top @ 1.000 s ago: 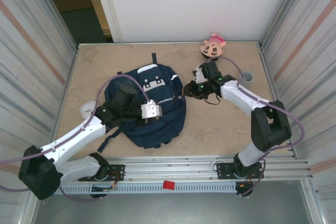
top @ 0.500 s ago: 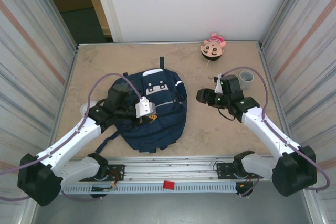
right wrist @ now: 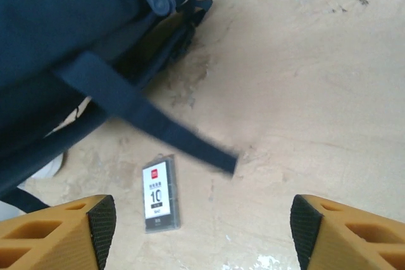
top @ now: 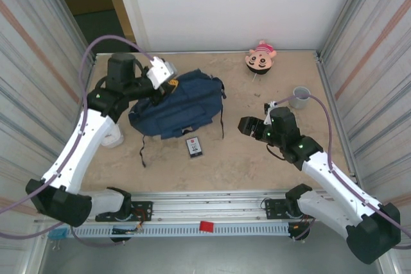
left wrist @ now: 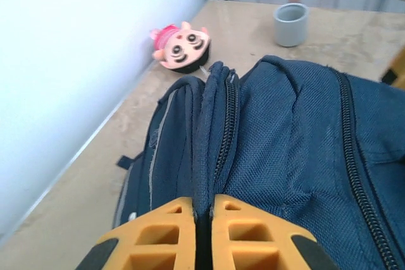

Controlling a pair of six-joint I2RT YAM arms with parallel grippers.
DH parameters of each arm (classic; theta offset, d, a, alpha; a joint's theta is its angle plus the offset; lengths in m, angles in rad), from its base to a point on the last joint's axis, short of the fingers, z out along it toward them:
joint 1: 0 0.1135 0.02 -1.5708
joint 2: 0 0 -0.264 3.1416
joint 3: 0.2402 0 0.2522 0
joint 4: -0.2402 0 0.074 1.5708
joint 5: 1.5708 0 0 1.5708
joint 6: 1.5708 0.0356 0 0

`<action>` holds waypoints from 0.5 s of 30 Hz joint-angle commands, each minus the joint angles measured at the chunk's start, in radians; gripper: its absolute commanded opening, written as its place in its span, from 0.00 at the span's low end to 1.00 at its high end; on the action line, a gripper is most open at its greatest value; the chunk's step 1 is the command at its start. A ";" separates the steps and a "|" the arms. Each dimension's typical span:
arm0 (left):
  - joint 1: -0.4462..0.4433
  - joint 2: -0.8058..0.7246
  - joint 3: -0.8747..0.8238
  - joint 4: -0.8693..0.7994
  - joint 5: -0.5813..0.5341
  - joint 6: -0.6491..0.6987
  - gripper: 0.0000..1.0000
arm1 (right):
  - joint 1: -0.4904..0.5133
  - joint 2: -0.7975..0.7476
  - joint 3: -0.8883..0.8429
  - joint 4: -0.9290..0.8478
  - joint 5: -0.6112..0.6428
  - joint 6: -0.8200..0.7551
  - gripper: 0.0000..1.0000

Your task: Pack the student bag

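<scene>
so the beige stone-look table (top: 250,162) takes up the whole floor of the cell; the student bag (top: 176,107) sits on its far-left part, navy and bunched up, lying sideways with its zips running along the top in the left wrist view (left wrist: 297,131); a dark strap (right wrist: 145,121) trails off its edge onto the bare table, and another hangs off the near-left side

left arm reaches up over the bag's far-left end; the left gripper (top: 170,86) is clamped tight on a fold of the bag's fabric right next to a zip; you can see the orange fingers (left wrist: 158,235) squeezed together with just the navy cloth between them

right arm is out on the right side, well apart from the bag; the right gripper (top: 247,126) points toward it with the jaws spread wide and nothing between them (right wrist: 201,219); just table underneath

far-right corner by the wall there's a pink pig-face toy (top: 260,58); looks the same from the left wrist (left wrist: 181,45); a small grey cup (top: 300,97) stands upright near the right edge, apart from the toy

smallest thing: a little grey pack (top: 194,147) with a white label showing "10" (right wrist: 160,194), lying flat on the table just in front of the bag, near the strap but not touching it; there's also something white (top: 112,138) half hidden under the left arm, can't tell what
</scene>
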 commanded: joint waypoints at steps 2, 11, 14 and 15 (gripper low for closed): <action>0.012 0.049 0.142 0.110 0.006 0.036 0.01 | 0.040 0.011 -0.003 0.047 0.058 0.027 0.74; 0.055 0.135 0.176 0.138 -0.028 -0.041 0.00 | 0.433 0.368 0.151 -0.064 0.415 -0.041 0.83; 0.088 0.146 0.182 0.150 -0.030 -0.066 0.01 | 0.517 0.562 0.249 -0.047 0.471 -0.062 0.87; 0.101 0.150 0.184 0.155 -0.022 -0.079 0.00 | 0.534 0.632 0.291 -0.044 0.487 -0.073 0.87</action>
